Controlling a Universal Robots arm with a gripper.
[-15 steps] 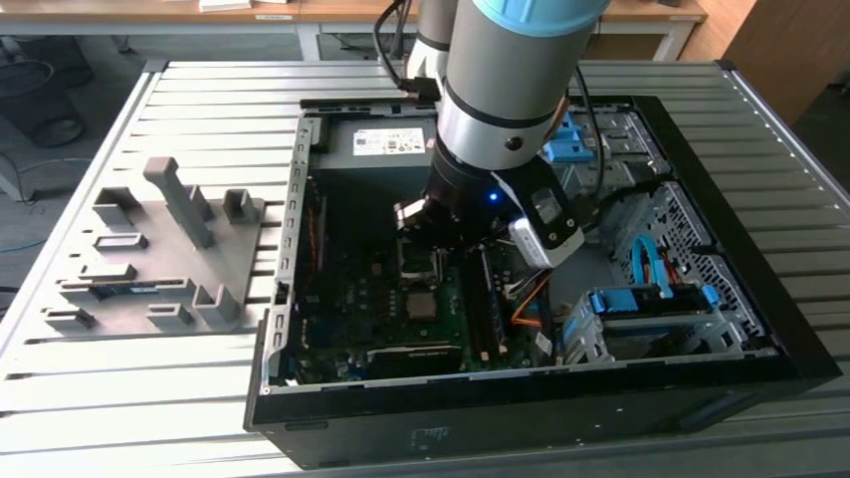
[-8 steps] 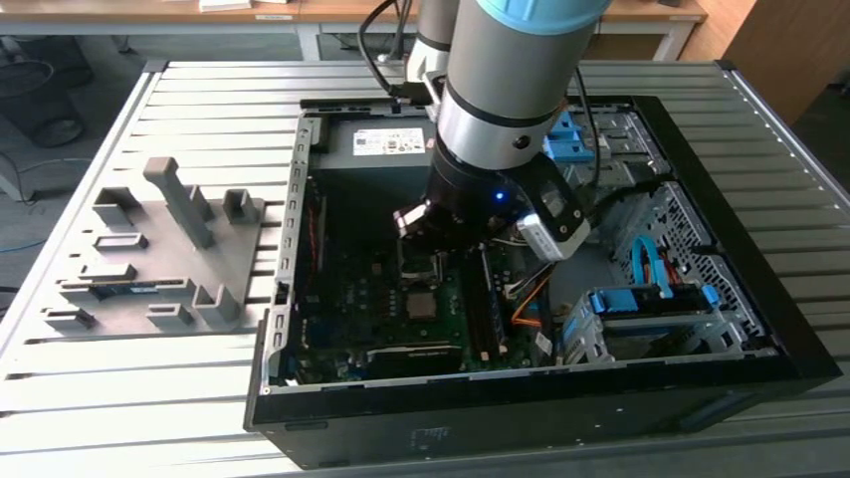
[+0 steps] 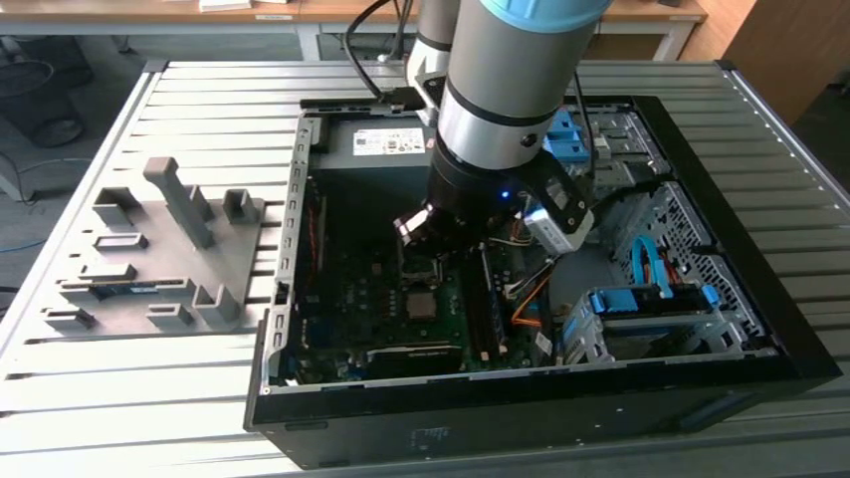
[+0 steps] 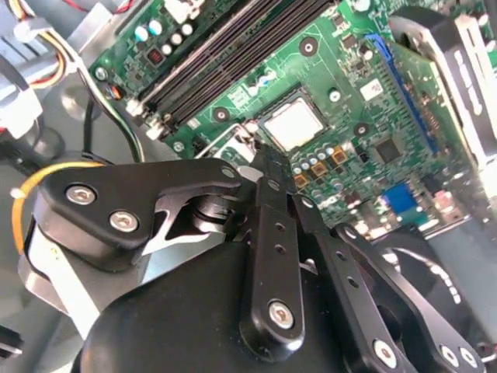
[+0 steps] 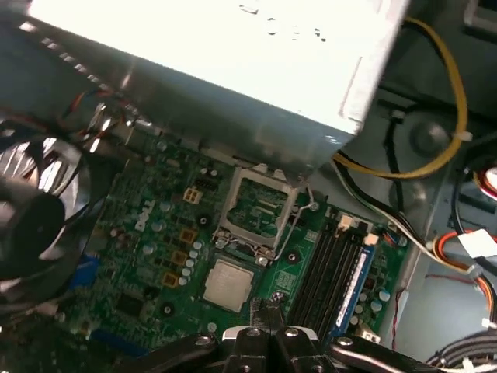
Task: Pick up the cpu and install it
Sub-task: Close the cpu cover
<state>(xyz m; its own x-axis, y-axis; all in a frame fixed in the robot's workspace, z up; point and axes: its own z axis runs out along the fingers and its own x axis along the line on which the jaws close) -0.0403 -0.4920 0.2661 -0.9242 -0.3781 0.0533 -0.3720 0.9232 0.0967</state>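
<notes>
The cpu (image 5: 229, 284) is a small square chip with a pale silver top, lying flat in its socket on the green motherboard (image 5: 147, 233). It also shows in the second wrist view as the cpu (image 4: 297, 124) and in the exterior view as the cpu (image 3: 421, 304). The socket's metal load plate (image 5: 256, 206) stands hinged open beside it. My gripper (image 5: 268, 311) hangs just above the board at the chip's edge, its black fingers (image 4: 264, 167) pressed together, shut with nothing between them. In the exterior view the gripper (image 3: 428, 259) is inside the open computer case (image 3: 531, 398).
The grey power-supply box (image 5: 233, 47) sits close behind the socket. Memory slots (image 5: 334, 264) run alongside it, and a black fan (image 5: 31, 210) is on the other side. Yellow and orange cables (image 5: 458, 93) loop nearby. A grey fixture plate (image 3: 159, 249) lies at the exterior view's left.
</notes>
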